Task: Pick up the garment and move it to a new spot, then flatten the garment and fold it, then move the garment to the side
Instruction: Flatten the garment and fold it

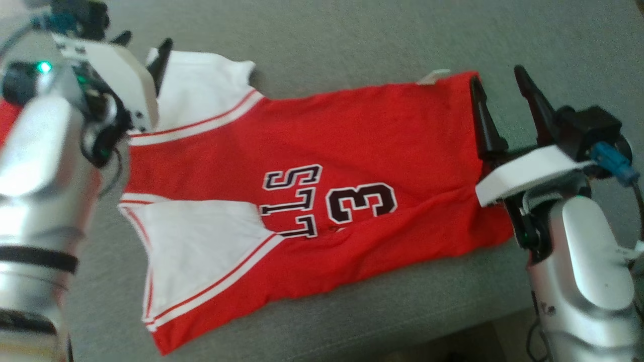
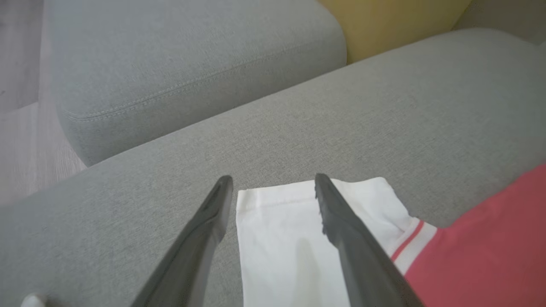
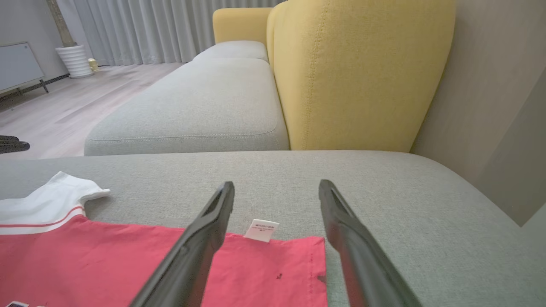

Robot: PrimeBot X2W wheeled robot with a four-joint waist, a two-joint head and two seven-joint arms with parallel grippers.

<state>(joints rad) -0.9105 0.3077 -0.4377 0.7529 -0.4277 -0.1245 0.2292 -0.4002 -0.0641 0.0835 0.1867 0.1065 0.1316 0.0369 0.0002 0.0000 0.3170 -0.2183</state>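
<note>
while the red and white short-sleeved jersey (image 1: 302, 196) lies flat on the grey sofa cushion (image 1: 382, 45), both end effectors, left end effector (image 1: 143, 45) and right end effector (image 1: 498, 83), hover spread at far corners, likely for folding.

Free: grey cushion (image 1: 352, 40) around the jersey (image 1: 352, 130); neighbouring cushion (image 3: 204, 111) likewise bare. Obstacle: yellow backrest (image 3: 362, 72) rising at the far edge.

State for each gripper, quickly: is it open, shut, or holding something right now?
Left gripper: open, at the white sleeve, gripping nothing.
Right gripper: open, at a corner of the jersey, gripping nothing.
</note>
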